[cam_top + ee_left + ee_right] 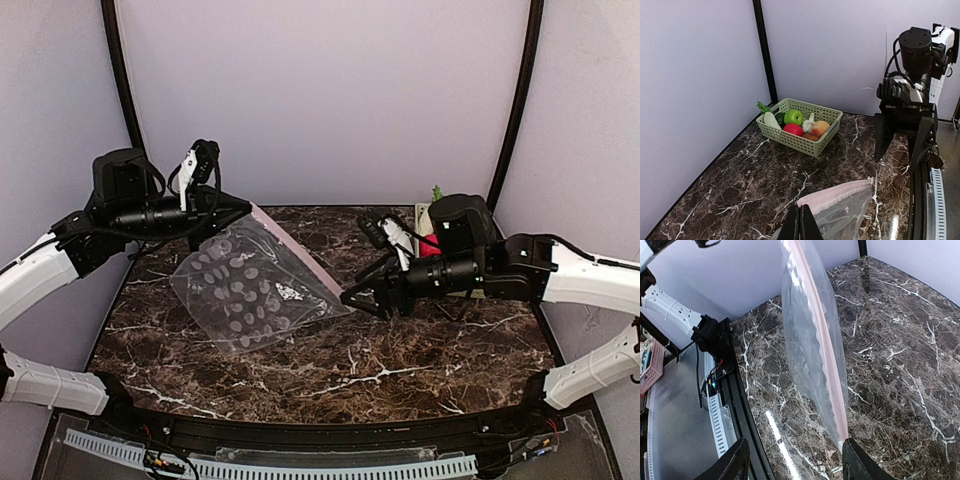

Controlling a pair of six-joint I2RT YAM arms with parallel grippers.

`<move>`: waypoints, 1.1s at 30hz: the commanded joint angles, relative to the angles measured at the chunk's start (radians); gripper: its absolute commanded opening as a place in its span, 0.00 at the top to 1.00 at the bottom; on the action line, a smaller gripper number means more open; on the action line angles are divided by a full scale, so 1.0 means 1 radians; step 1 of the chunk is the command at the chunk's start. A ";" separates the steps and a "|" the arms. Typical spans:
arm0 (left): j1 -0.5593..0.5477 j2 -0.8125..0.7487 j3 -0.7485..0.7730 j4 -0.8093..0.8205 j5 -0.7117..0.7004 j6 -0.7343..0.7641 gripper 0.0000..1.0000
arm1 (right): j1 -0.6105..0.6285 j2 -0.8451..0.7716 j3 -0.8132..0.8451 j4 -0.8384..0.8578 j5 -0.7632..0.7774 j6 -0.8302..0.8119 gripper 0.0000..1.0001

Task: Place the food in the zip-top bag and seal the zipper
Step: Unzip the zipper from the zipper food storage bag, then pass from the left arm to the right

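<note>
The clear zip-top bag (pixel 250 285) hangs slanted above the marble table, dotted half toward the left. Its pink zipper (pixel 300 250) runs along the upper right edge. My left gripper (pixel 801 226) is shut on the zipper's corner (pixel 807 202). My right gripper (pixel 796 465) stands open at the bag's other corner (pixel 840 442), which touches the tip of one finger (pixel 860 466). The food lies in a pale green basket (pixel 812 145): a green apple (pixel 793 116), a red apple (pixel 793 129), a radish (pixel 771 119), garlic (pixel 808 125) and an orange piece (pixel 820 128).
In the top view the basket (pixel 422 212) is mostly hidden behind the right arm (pixel 480 265) at the back right. Pale walls close the back and sides. A black rail (pixel 300 432) runs along the table's near edge.
</note>
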State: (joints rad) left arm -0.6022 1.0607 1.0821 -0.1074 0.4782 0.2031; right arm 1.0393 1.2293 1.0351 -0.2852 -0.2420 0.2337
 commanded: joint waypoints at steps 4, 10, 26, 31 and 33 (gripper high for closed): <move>0.004 0.010 0.026 -0.027 0.204 0.014 0.99 | -0.023 -0.026 -0.009 0.046 0.067 0.014 0.38; 0.004 0.016 0.027 -0.024 0.218 0.008 0.99 | -0.048 0.030 0.009 0.035 0.025 -0.004 0.45; 0.004 0.015 0.024 -0.025 0.218 0.008 0.99 | -0.048 0.101 0.065 0.017 -0.021 -0.031 0.59; 0.004 0.015 0.024 -0.023 0.216 0.008 0.99 | -0.051 0.106 0.068 0.017 -0.011 -0.031 0.62; 0.005 0.016 0.025 -0.023 0.218 0.007 0.99 | -0.051 0.115 0.072 0.017 -0.014 -0.034 0.64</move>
State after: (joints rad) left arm -0.6022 1.0798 1.0840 -0.1211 0.6743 0.2062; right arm 0.9943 1.3331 1.0718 -0.2806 -0.2657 0.2062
